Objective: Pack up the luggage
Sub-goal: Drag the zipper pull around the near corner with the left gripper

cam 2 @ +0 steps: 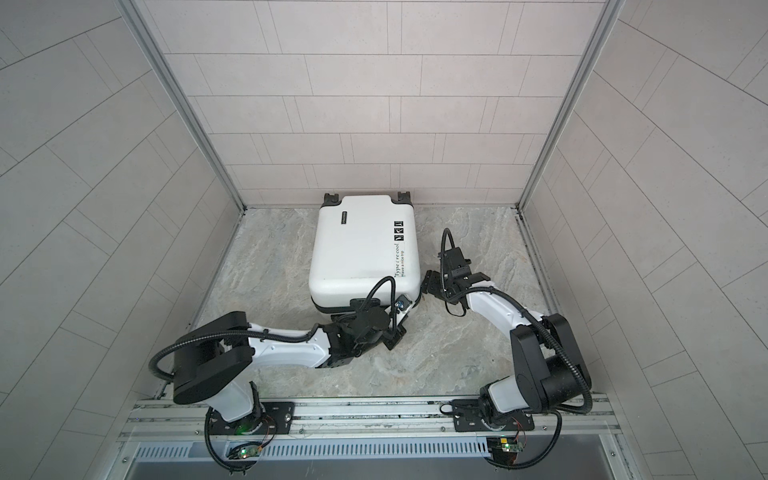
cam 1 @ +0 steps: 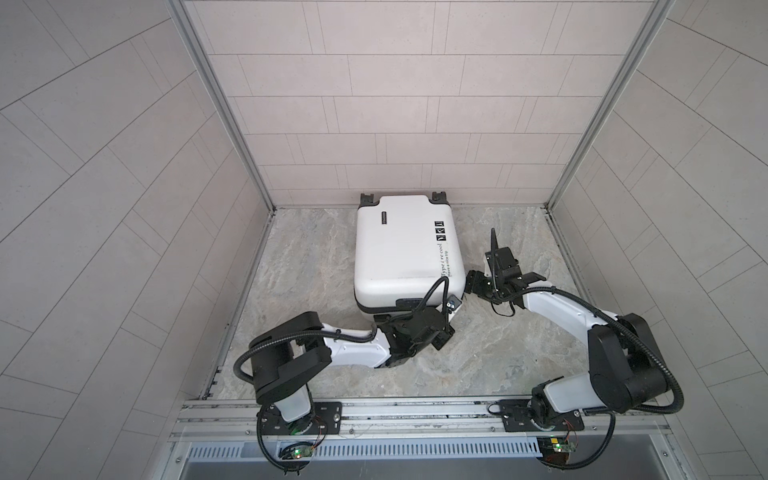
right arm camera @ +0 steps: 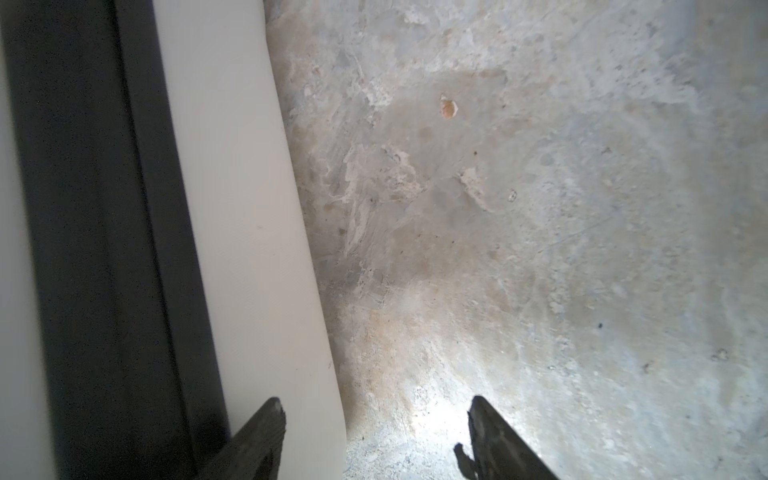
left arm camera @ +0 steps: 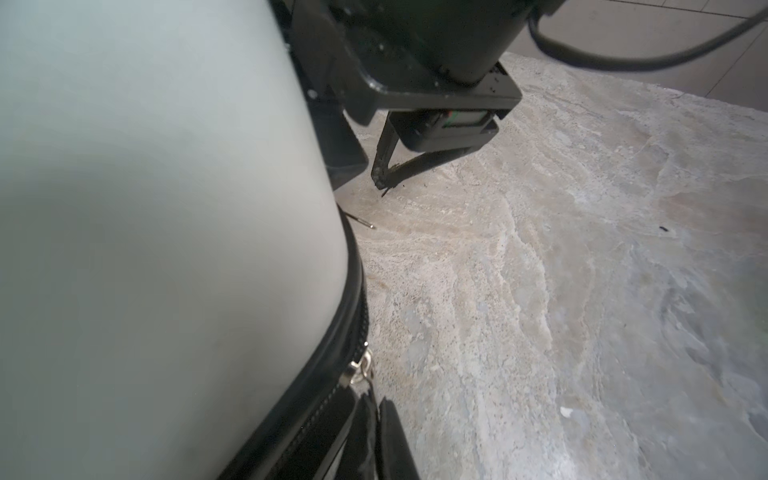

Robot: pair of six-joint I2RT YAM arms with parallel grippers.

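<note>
Left fingers [left arm camera: 395, 449]: together, clamped on the black tab of the zip pull [left arm camera: 360, 369], at the near right corner of the luggage [cam 1: 399, 249].
Right fingers [right arm camera: 498, 449]: apart, holding nothing, low beside the luggage's right side near that same corner. One finger is in front of the white shell and the other is over the surface [cam 1: 498, 353]. Whether a finger touches the shell cannot be told.
Luggage: closed, lying flat at the back middle of the surface and a little askew. Its wheels [cam 1: 368, 198] are at the far end and its printed face is up.
Left wrist view only: the pull's silver ring, the zip band curving round the corner, and the right fingers beyond. In both top views the left wrist covers this spot.
Right wrist view only: a close look at the dark band [right arm camera: 104, 249] running between the two white shells.
Top views only: the black text and icons along the luggage's right edge, both arms whole, and the rail [cam 1: 415, 409] carrying their bases.
Surface: grey-beige stone pattern, matt.
Room: pale tiled walls [cam 1: 415, 104] on three sides, with metal corner posts.
Edges: the luggage's far end is at the back wall, and its near end is under the left wrist.
Open room: bare surface shows left of the luggage, right of it past the right arm, and between it and the rail.
</note>
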